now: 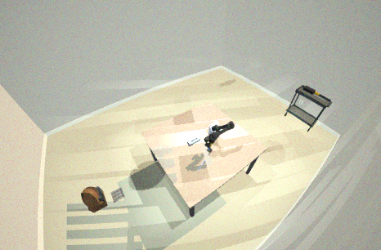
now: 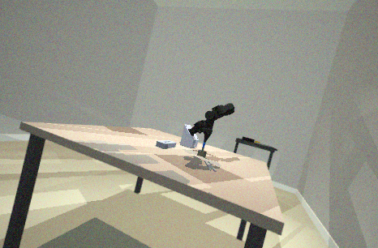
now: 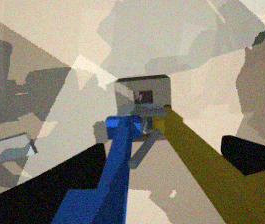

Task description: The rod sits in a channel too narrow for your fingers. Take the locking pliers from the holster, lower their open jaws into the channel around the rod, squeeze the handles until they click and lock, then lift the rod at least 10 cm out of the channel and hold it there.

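Observation:
The locking pliers (image 3: 118,165) (image 2: 204,145) have a blue and a yellow handle. They stand with their jaws down in the small dark holster (image 3: 133,87) (image 2: 201,153) on the table. My gripper (image 3: 163,147) (image 2: 204,139) (image 1: 208,144) reaches down over them with one black finger outside each handle, and is shut on the handles at a wide spread. The light grey channel block (image 1: 193,141) (image 2: 165,143) (image 3: 8,147) lies a short way to the left of the holster. The rod in it is too small to make out.
The arm's white base (image 2: 188,137) stands behind the holster. The table (image 1: 195,184) (image 2: 242,194) has dark legs. A dark cart (image 1: 310,106) (image 2: 256,145) stands by the far wall. A brown round object (image 1: 93,198) lies on the floor.

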`<state>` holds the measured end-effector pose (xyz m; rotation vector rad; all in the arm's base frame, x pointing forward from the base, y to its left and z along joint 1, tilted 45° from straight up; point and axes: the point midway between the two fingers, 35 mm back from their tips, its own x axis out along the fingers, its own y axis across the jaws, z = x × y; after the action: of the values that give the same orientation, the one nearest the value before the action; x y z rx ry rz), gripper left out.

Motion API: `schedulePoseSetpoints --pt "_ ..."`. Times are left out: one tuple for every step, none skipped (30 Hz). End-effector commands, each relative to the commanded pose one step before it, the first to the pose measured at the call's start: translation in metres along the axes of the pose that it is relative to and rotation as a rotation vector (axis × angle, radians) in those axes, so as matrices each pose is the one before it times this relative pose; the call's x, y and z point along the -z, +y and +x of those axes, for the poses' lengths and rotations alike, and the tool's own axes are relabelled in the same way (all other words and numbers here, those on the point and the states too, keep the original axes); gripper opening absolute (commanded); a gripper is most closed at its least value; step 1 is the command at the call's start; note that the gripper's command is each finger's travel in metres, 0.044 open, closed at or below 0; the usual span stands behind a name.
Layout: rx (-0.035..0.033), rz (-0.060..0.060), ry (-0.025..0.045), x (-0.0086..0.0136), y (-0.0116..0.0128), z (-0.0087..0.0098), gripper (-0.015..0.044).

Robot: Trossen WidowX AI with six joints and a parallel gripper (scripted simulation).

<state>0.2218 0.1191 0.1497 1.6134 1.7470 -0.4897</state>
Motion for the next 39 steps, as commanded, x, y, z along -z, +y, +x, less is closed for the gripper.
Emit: schedulePoseSetpoints --pt "-0.00296 -0.0060 -0.00372 -0.00034 0.00186 -0.00542 0.0318" --pt "0.00078 -0.0001 -0.00019 -0.00006 0.00012 -0.00127 0.0318" --pt "0.00078 -0.0001 -0.00017 -0.00006 0.00011 -0.00127 0.0318" --pt "0.00078 -0.0001 -0.00014 -0.00005 0.00011 -0.00127 0.0318" --pt "0.00078 -0.0001 -0.00012 -0.00005 0.00010 -0.00128 0.0318" --pt "0.00077 -0.0001 -0.00009 -0.00004 0.00009 -0.00128 0.0318" --pt "0.00077 -0.0001 -0.00007 -0.00004 0.00009 -0.00128 0.0318" --pt "0.00077 -0.0001 -0.00004 -0.00003 0.00008 -0.00128 0.0318" --pt "0.00076 -0.0001 -0.00002 -0.00003 0.00007 -0.00128 0.0318" --pt "0.00076 -0.0001 0.00001 -0.00002 0.00007 -0.00129 0.0318" --pt "0.00075 -0.0001 0.00003 -0.00002 0.00006 -0.00129 0.0318" --pt "0.00075 -0.0001 0.00006 -0.00001 0.00005 -0.00129 0.0318" --pt "0.00074 -0.0001 0.00008 -0.00001 0.00005 -0.00129 0.0318" --pt "0.00074 -0.0001 0.00011 0.00000 0.00004 -0.00129 0.0318" --pt "0.00073 -0.0001 0.00013 0.00001 0.00003 -0.00130 0.0318" --pt "0.00073 -0.0001 0.00016 0.00001 0.00003 -0.00130 0.0318" --pt "0.00072 -0.0001 0.00018 0.00002 0.00002 -0.00130 0.0318" --pt "0.00072 -0.0001 0.00021 0.00002 0.00002 -0.00130 0.0318" --pt "0.00071 -0.0001 0.00023 0.00003 0.00001 -0.00130 0.0318" --pt "0.00070 -0.0001 0.00025 0.00003 0.00000 -0.00130 0.0318" --pt "0.00070 -0.0001 0.00028 0.00004 0.00000 -0.00131 0.0318" --pt "0.00069 -0.0001 0.00030 0.00005 -0.00001 -0.00131 0.0318" --pt "0.00068 -0.0001 0.00033 0.00005 -0.00001 -0.00131 0.0318" --pt "0.00068 -0.0001 0.00035 0.00006 -0.00002 -0.00131 0.0318" --pt "-0.00003 0.0019 -0.00011 -0.00022 0.00013 -0.00002 0.0318" --pt "-0.00008 0.0057 -0.00031 -0.00065 0.00039 -0.00005 0.0318" --pt "-0.00013 0.0094 -0.00052 -0.00108 0.00065 -0.00008 0.0318" --pt "-0.00016 0.0113 -0.00061 -0.00129 0.00079 -0.00010 0.0318" --pt "-0.00017 0.0113 -0.00060 -0.00129 0.00080 -0.00010 0.0318" --pt "-0.00017 0.0113 -0.00059 -0.00129 0.00080 -0.00010 0.0318" --pt "-0.00017 0.0113 -0.00058 -0.00128 0.00081 -0.00010 0.0318" --pt "-0.00018 0.0113 -0.00057 -0.00128 0.00082 -0.00010 0.0318" --pt "-0.00018 0.0113 -0.00056 -0.00128 0.00083 -0.00010 0.0318" --pt "-0.00018 0.0113 -0.00055 -0.00127 0.00084 -0.00010 0.0318" --pt "-0.00019 0.0113 -0.00054 -0.00127 0.00084 -0.00010 0.0318" --pt "-0.00019 0.0113 -0.00053 -0.00127 0.00085 -0.00009 0.0318" --pt "-0.00019 0.0113 -0.00052 -0.00126 0.00086 -0.00009 0.0318" --pt "-0.00019 0.0113 -0.00051 -0.00126 0.00087 -0.00009 0.0318" --pt "-0.00020 0.0113 -0.00050 -0.00126 0.00088 -0.00009 0.0318"
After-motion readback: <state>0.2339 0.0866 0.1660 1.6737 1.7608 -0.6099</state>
